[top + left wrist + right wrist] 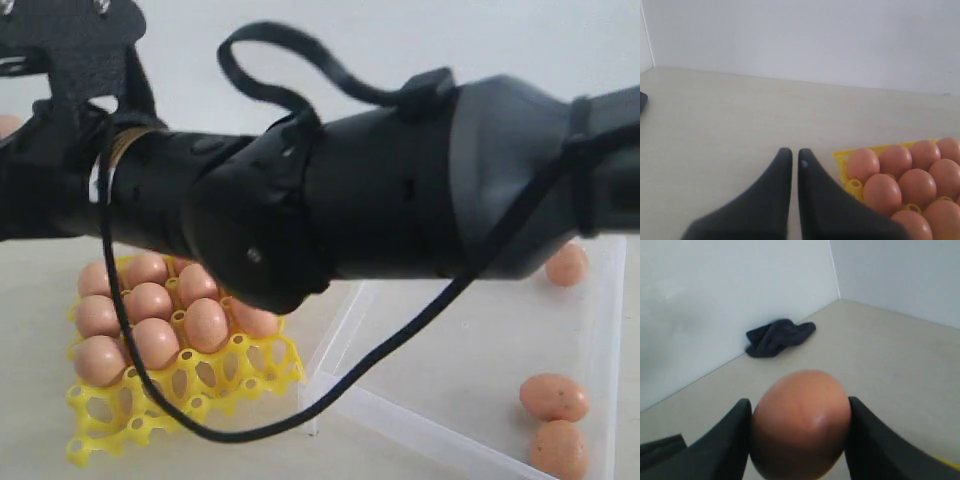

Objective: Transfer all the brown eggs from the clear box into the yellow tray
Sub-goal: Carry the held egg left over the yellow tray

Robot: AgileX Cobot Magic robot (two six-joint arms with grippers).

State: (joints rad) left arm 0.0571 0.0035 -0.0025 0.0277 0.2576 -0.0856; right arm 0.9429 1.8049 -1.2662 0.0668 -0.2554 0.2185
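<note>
The right gripper [799, 404] stands fairly wide, and its two dark fingers [735, 435] press on either side of one brown egg [800, 425], which fills the gap between them and is held clear of the table. Beyond it in that view, a dark cloth [777, 337] lies crumpled on the pale table where it meets the white wall [715, 300]. The left gripper [791, 156] has its fingers all but together, with only a thin slit between the tips and nothing in it. It hangs over bare table [715, 125] just beside the corner of the yellow tray [840, 155], whose cups there are filled with brown eggs [881, 192] sitting close together. In the exterior view a black arm [400, 200] crosses the upper half of the picture and a black cable [400, 340] droops below it. The yellow tray [262, 365] sits at about 8 o'clock, with eggs [155, 342] packed in its far rows and open cups along its near edge. The arm hides the tray's far side. The clear box [420, 425] lies at about 4 o'clock, just beside the tray. Three eggs can be seen in it: one [567, 265] at 3 o'clock near the far wall, and two [553, 397] touching or nearly touching at 5 o'clock.
</note>
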